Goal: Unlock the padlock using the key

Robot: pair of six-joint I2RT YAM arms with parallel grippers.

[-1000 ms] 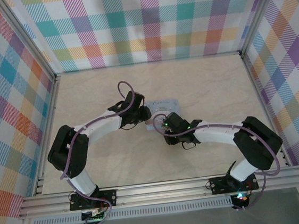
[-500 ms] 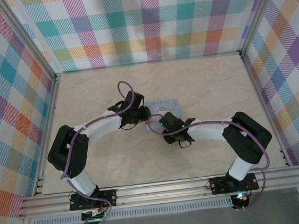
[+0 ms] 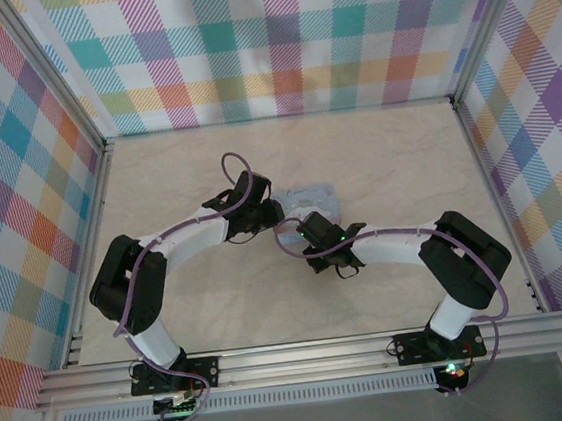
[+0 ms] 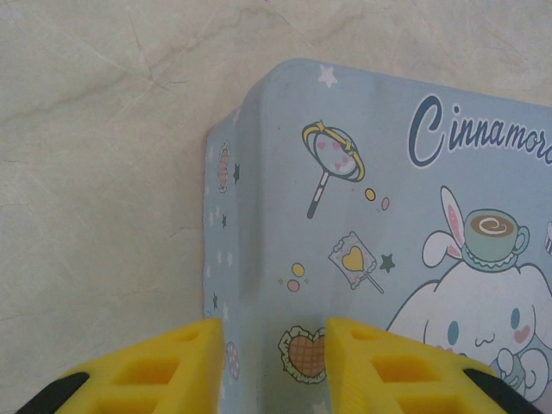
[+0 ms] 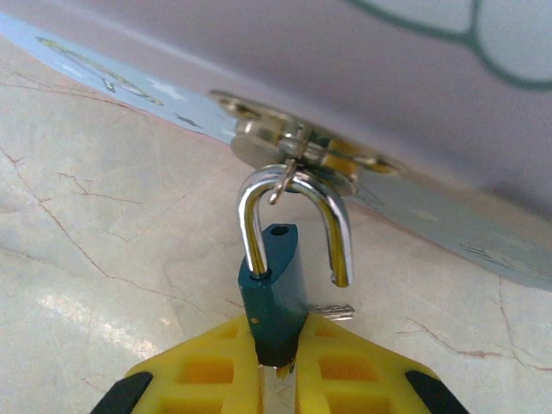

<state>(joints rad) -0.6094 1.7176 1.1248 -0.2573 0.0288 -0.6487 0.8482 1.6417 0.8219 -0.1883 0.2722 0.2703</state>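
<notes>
Padlock [image 5: 273, 289]: dark teal body, upright near the middle of the table [image 4: 103, 172], hanging from the hasp [image 5: 297, 155] on the side of the tin [image 4: 362, 172].
Shackle [image 5: 253, 216]: sprung open. Left leg seated in the body, right leg free and ending in air just beside it. Bow hooked through the hasp.
Right gripper [image 5: 276, 336]: pinching the padlock body, with the yellow fingers [image 5: 207, 371] pressed against its lower half from both sides. Upper half of the body pokes out past the tips, toward the tin.
Silver stub [image 5: 332, 310]: just right of the body, above the right-hand finger. Identity unclear.
Left gripper [image 4: 274, 362]: spread, one yellow finger over the tin's side wall, the other over the lid, the lid's edge running between them. Contact with the tin: cannot tell.
Tin: pale blue with a white long-eared cartoon figure on the lid, resting on the marbled table.
Layout from above: right wrist at the tin's near side, left wrist at its left side. Left gripper sits at its left corner, right gripper just beside it, padlock between the right fingertips and the tin wall.
</notes>
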